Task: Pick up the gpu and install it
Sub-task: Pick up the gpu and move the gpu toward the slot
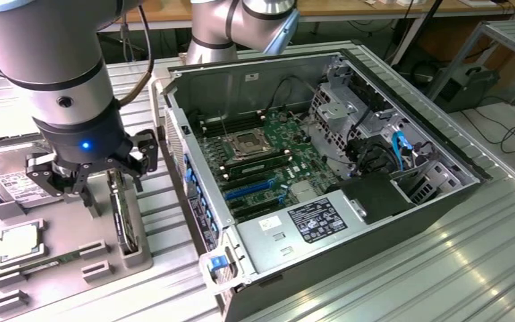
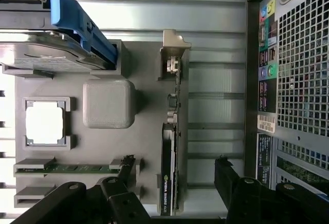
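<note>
The gpu [image 1: 126, 218] stands on its edge in a slot of the grey holder tray [image 1: 105, 251], at the exterior view's left. In the wrist view the gpu [image 2: 169, 157] is a thin dark card with a silver end bracket [image 2: 175, 49]. My gripper [image 1: 110, 191] hangs just above it and is open. In the wrist view my gripper [image 2: 175, 190] has one black finger [image 2: 121, 196] on each side of the card's line, and I see no contact. The open computer case [image 1: 391, 215] lies beside the tray with its green motherboard [image 1: 257, 157] exposed.
The tray [image 2: 149, 131] also holds a silver hard drive [image 1: 14, 181] with a blue handle [image 2: 82, 29], a processor chip [image 2: 46, 124], a memory stick [image 2: 67, 168] and a grey block [image 2: 109, 103]. The case's perforated rear wall [image 2: 303, 70] stands close to the gpu. Blue card slots [image 1: 247, 192] show on the motherboard.
</note>
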You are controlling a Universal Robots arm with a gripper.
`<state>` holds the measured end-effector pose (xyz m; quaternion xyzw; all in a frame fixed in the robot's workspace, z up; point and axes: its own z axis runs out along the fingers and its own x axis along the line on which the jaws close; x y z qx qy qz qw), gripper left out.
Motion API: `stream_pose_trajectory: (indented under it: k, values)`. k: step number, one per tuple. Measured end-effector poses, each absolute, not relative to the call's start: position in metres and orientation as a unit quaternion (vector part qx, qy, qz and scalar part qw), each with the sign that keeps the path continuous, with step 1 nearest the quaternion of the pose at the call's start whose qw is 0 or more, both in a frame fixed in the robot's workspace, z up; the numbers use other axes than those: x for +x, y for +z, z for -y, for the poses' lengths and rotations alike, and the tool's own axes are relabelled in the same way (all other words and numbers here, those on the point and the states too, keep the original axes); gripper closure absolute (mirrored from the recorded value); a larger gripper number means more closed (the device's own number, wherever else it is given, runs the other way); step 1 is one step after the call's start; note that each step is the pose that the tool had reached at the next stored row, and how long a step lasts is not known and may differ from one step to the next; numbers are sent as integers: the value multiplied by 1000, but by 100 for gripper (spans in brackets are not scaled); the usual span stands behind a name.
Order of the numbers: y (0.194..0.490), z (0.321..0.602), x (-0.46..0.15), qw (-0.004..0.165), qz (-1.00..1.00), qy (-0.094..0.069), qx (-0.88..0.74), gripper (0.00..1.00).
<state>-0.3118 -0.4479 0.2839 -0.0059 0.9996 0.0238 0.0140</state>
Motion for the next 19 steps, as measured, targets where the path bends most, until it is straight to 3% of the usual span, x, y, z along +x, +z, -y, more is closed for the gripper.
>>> stream_pose_trajectory:
  k: [19]
  values:
    - [270,448,-312,14,-1000,24,-6,28]
